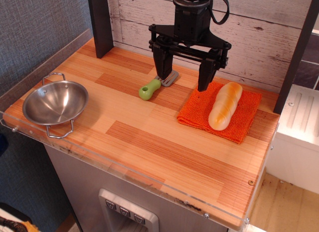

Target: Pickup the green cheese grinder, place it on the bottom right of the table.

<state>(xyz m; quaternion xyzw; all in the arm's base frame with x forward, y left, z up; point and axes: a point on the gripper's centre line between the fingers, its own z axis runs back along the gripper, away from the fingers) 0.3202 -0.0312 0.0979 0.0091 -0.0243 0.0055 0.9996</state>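
A steel bowl (55, 102) with two wire handles sits at the far left of the table (149, 142), well to the left of the green cheese grinder (157, 85) and close to the clear plastic rim along the counter's edge. The bowl holds nothing.

The grinder itself lies flat on the striped wooden planks in the rear middle of the table, tilted on a diagonal: its chunky light-green handle, with the hole at its end, points toward the bowl's side and the near edge, while its grey slotted metal head points back toward the whitewashed plank wall.

The black gripper (184, 77) hangs directly above and just right of the grinder. Its jaws stand wide apart and hold nothing; the left-hand finger in the view comes down right at the grinder's metal head, though whether it touches cannot be told, and the other finger hangs over the back-left corner of the cloth.

To the right of the grinder lies an orange woven cloth (249, 110), and a pale bread roll (225, 105) rests lengthwise on it.
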